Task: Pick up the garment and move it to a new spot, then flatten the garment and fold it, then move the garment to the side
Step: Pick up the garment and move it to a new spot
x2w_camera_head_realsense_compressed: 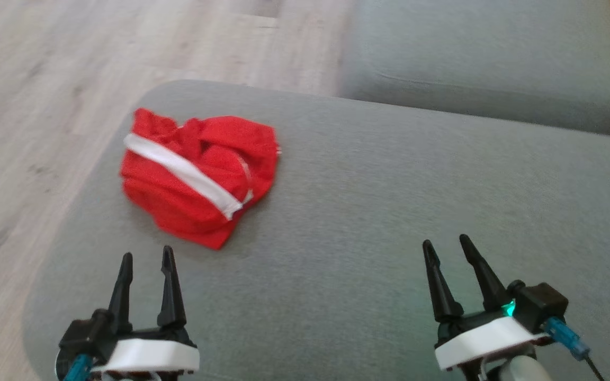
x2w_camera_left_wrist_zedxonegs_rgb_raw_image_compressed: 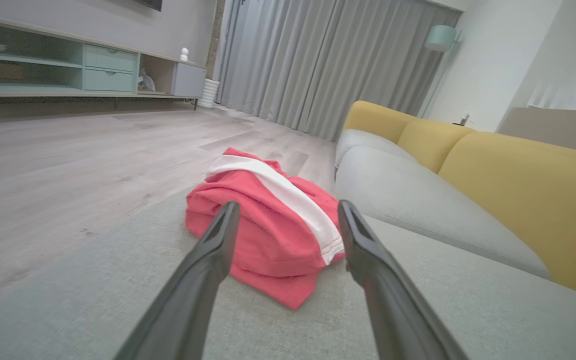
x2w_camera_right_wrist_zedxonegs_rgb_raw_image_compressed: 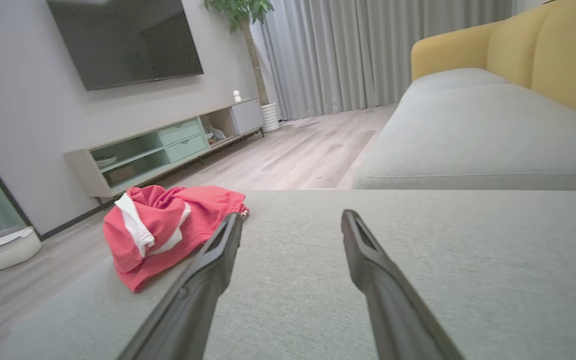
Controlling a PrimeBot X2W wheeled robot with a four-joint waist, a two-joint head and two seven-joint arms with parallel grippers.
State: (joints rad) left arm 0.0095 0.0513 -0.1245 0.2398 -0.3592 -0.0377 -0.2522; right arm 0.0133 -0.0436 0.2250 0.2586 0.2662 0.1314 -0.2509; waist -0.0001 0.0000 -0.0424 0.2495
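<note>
A crumpled red garment with a white band lies bunched near the far left corner of the grey cushion. My left gripper hovers open just short of it, empty; in the left wrist view the garment sits straight ahead between the two fingers of that gripper. Off to the right, my right gripper is open and empty over bare cushion; in its wrist view the garment lies to the left of the right gripper.
The cushion's rounded edge drops to wooden floor on the left and far side. A second grey seat with yellow backrest adjoins at the right. A TV console and a white basket stand across the room.
</note>
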